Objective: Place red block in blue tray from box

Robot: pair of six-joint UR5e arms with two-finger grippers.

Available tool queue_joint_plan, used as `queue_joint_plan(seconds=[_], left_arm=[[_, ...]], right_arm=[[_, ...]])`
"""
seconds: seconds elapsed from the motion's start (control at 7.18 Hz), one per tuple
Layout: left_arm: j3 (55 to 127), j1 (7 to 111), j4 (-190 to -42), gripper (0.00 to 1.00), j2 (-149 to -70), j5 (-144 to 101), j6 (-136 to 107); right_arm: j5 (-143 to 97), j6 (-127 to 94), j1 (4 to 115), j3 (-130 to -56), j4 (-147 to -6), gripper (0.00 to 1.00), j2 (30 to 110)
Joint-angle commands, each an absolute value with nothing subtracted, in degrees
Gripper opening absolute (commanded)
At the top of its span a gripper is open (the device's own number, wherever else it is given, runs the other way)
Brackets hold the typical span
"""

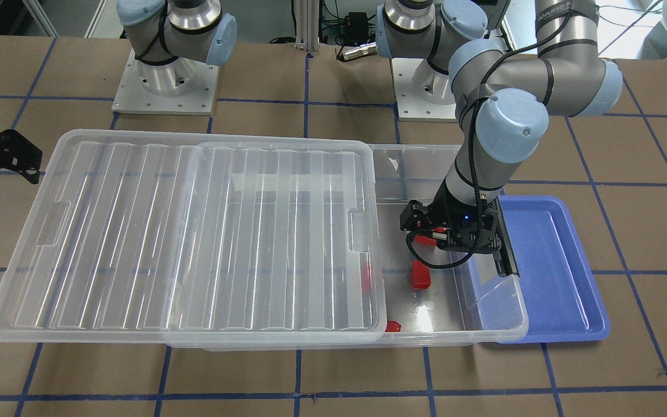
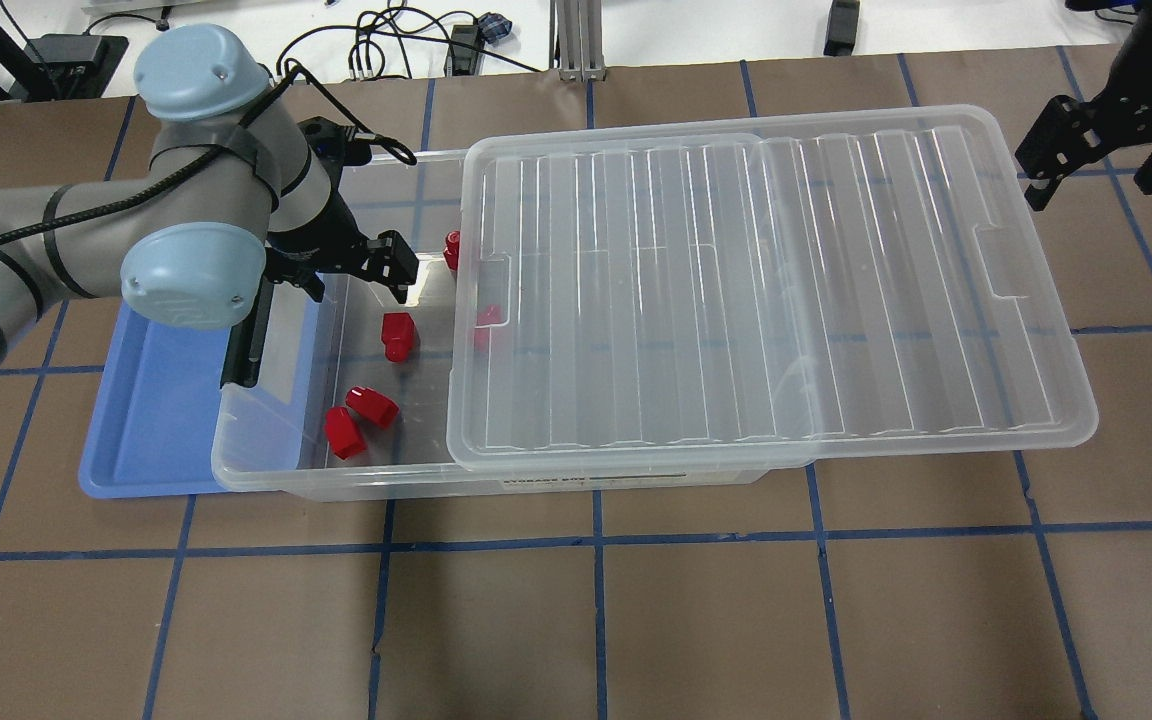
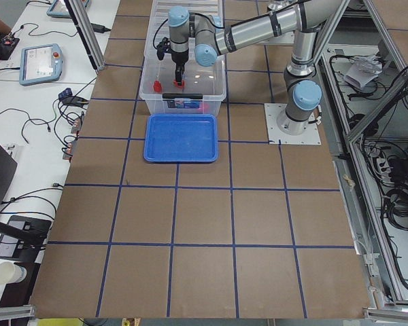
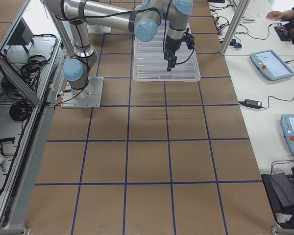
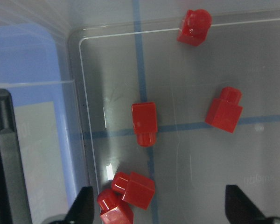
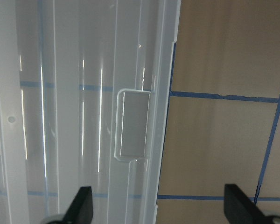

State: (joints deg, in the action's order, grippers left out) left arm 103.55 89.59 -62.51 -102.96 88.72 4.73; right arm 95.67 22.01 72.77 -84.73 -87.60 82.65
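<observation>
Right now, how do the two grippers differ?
The left gripper hangs over the uncovered end of the box, above red blocks; the right gripper hangs over the edge of the lid. The left is near the blue tray, the right far from it. Both are open and empty.

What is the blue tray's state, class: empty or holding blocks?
Empty. The blue tray shows only its bare bottom; the red blocks in view lie inside the box.

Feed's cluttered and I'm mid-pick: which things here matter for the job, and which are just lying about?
Job: red blocks inside the box; its lid, shifted off one end; blue tray; left gripper, open above the blocks.
Lying about: teach pendant, power brick, paper cup, all off the work table.
</observation>
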Motion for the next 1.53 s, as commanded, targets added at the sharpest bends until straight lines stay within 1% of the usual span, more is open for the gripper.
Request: queue_joint_plan(seconds=[0.0, 0.56, 1.25, 1.39], left_arm=[[105.6, 89.5, -60.9, 0.98, -105.1, 88.6, 4.7], [107.3, 89.4, -54.2, 0.96, -110.2, 87.0, 0.7], [107.7, 89.5, -46.8, 0.95, -114.9, 87.5, 6.8], [107.7, 89.5, -46.2, 0.77, -115.8, 87.5, 6.9]], right_arm=[[96.1, 22.7, 71.4, -85.0, -87.3, 1.0, 82.7], [95.2, 21.6, 71.7, -84.6, -85.8, 1.0, 83.3], [95.0, 17.8, 72.4, -84.7, -85.9, 1.0, 83.3], [95.1, 17.8, 72.4, -84.8, -85.7, 1.0, 83.3]])
